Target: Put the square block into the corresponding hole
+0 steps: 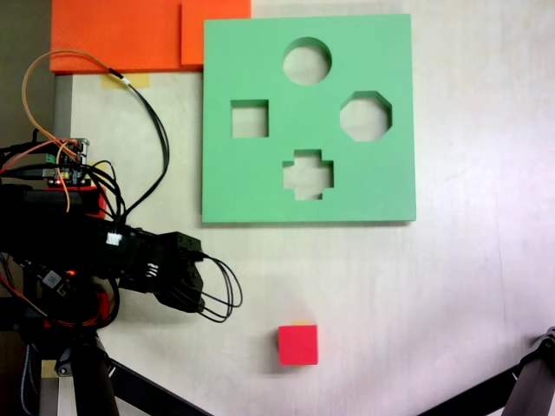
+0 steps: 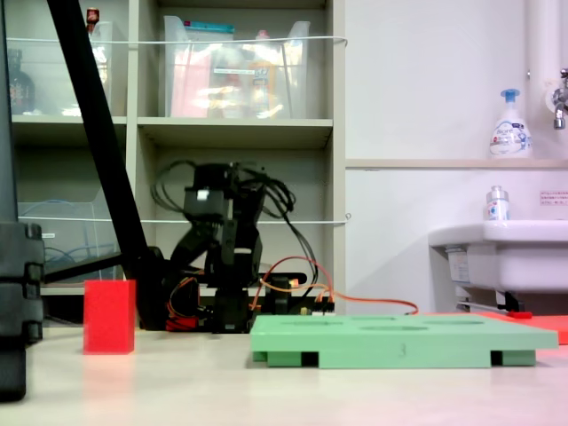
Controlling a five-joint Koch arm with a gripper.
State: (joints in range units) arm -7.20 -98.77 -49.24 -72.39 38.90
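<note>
A red block [image 1: 297, 345] sits alone on the pale table [image 1: 468, 286] near the bottom edge of the top-down fixed view, well apart from the green foam board [image 1: 260, 186] above it. A bare strip of tabletop runs between the block and the board's lower edge. The square hole [image 1: 250, 119] lies in the board's left half, beside the round hole [image 1: 307, 61], the eight-sided hole [image 1: 365, 116] and the cross-shaped hole [image 1: 308, 174]. The black arm [image 1: 104, 247] is folded at the left edge of that view, its claw [image 1: 201, 279] hanging over bare table to the left of the block and touching nothing; it is partly open, though I cannot tell whether it is opening. Orange foam sheets [image 1: 121, 35] abut the board's upper left corner. In the low fixed view the block [image 2: 109, 316] stands upright on the left, clear of the board [image 2: 390, 342], with the arm [image 2: 224, 257] behind the gap between them.
</note>
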